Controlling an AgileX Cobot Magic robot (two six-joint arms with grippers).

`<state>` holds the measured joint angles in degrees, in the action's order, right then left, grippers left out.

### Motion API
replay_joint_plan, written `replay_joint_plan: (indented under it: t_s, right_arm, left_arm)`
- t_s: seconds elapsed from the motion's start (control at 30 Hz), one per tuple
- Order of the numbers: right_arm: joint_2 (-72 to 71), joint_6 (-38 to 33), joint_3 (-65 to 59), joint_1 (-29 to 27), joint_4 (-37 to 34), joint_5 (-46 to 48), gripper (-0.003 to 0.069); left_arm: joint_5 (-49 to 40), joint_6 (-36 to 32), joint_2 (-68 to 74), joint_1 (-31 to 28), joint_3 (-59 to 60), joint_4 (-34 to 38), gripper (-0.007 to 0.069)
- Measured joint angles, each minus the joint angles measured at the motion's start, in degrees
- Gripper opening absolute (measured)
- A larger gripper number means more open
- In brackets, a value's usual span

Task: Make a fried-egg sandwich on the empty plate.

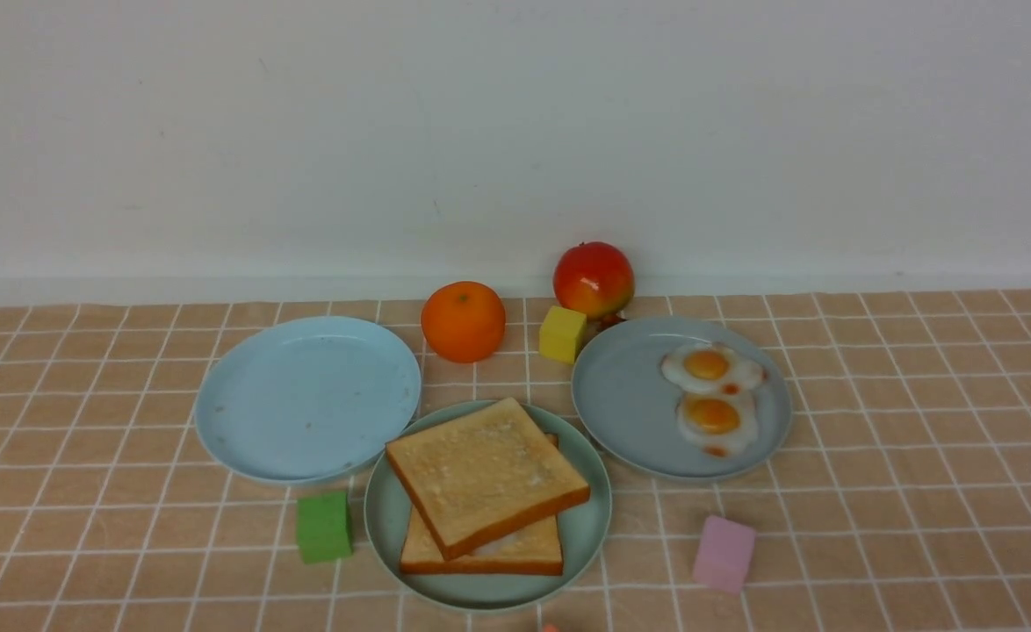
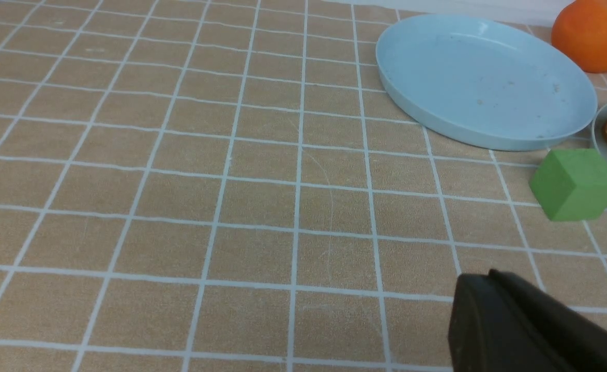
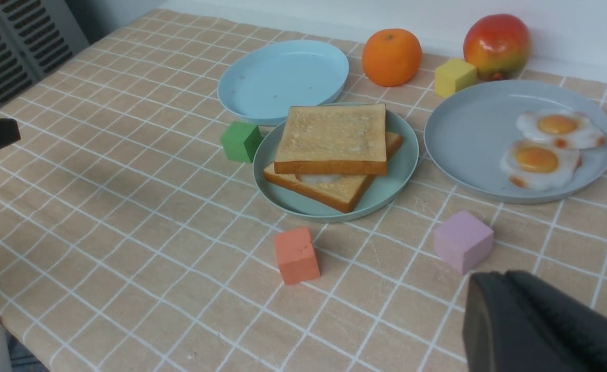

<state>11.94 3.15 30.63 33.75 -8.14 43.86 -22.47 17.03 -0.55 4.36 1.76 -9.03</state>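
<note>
Now fried-egg sandwich (image 1: 483, 490) stacked on mint-green plate (image 1: 587, 527).

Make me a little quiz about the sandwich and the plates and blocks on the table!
1. True or false: two fried eggs lie on the grey-blue plate.
2. What peeks out white between the two toast slices on the mint-green plate?
3. Which block sits nearest the sky-blue plate: A green block, B pink block, C yellow block?

Key: 1 true. 2 a fried egg. 3 A.
</note>
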Motion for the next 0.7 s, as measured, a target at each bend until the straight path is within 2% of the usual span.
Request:
replay_joint_plan:
  t_s: [0.1,0.3,0.33,0.37,0.53,0.7]
  right_arm:
    - [-1.4,0.0,-0.6,-2.6,0.8,0.0,0.0041]
    - [-3.2,0.0,-2.2,-13.5,6.4,-0.8,0.005]
    - [-3.5,0.0,-4.0,-17.1,8.1,-2.1,0.0052]
    - [-3.5,0.0,-4.3,-17.5,8.1,-2.4,0.0052]
    - [-6.1,0.0,-15.1,-26.8,13.7,-12.7,0.0061]
    - [-10.7,0.0,-28.3,-28.4,18.0,-26.3,0.0066]
  left_arm:
    - [0.0,0.0,0.0,0.0,0.0,0.0,0.0005]
    - [0.0,0.0,0.0,0.0,0.0,0.0,0.0006]
    - [0.0,0.0,0.0,0.0,0.0,0.0,0.0006]
    - [0.0,0.0,0.0,0.0,0.0,0.0,0.0007]
    - [0.0,0.0,0.0,0.0,0.0,0.0,0.0013]
    - [0.0,0.0,0.0,0.0,0.0,0.0,0.0015]
